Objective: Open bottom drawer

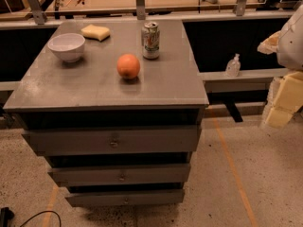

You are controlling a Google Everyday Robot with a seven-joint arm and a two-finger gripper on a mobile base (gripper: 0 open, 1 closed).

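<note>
since it sits lowest under the counter (61,89), the bottom drawer (151,197) looks rigid, smooth metal; grip its small centre knob (126,201). the pincer (284,98) hangs far right, well apart, fully open.

We see bare floor (236,174) in front of the bottom drawer (125,198). A cable (35,215) lies at the lower left. Our gripper (283,105) hangs far right, well apart.

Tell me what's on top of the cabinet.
A bowl, sponge, can and orange. The spots beneath them are covered. The gripper hangs at the picture's right edge, off the cabinet.
</note>
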